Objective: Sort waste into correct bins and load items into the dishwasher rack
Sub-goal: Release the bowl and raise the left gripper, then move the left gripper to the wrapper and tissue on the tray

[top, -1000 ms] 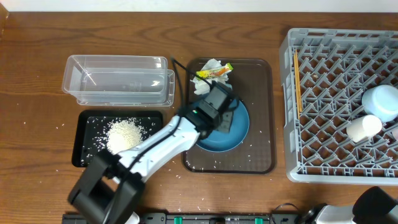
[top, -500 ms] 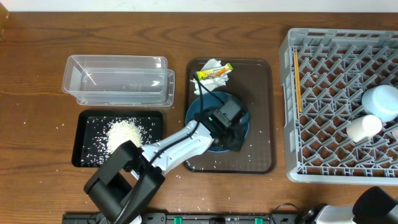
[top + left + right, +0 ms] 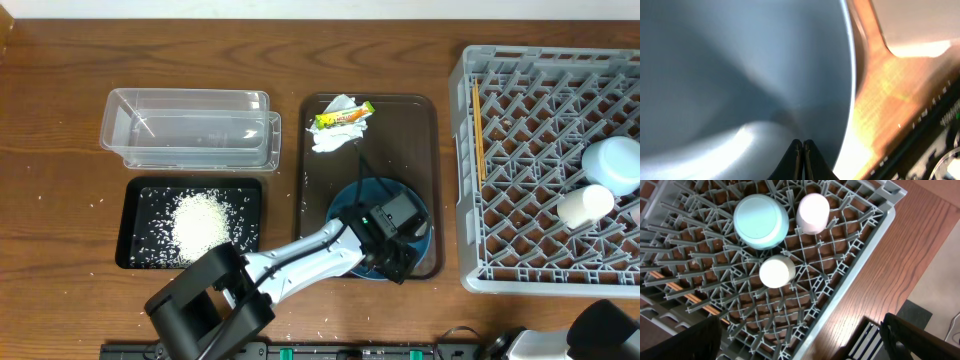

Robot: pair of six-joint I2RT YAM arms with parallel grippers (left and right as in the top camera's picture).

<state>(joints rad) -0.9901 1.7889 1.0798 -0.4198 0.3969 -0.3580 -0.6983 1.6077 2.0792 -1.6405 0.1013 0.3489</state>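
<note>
Hauling the big blue bowl (image 3: 350, 208) with the left tool (image 3: 801, 152) shut and pushing from inside it. The rack (image 3: 468, 200) sits just to its right, but leave the bowl on the brown tray for now.

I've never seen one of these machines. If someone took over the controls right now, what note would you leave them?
Left gripper: fingers shut, pushing the dark-blue bowl from inside, at the brown tray's lower right end beside the rack.
Right gripper: fingers open, empty, above the rack.
Done: most rice is in the black tray. The light-blue bowl, two small cups and chopsticks are in the rack.
Left: dark-blue bowl into the rack. The tissue and wrapper lie on the brown tray and need binning. The clear tub holds neither. Stray grains dot the table.
</note>
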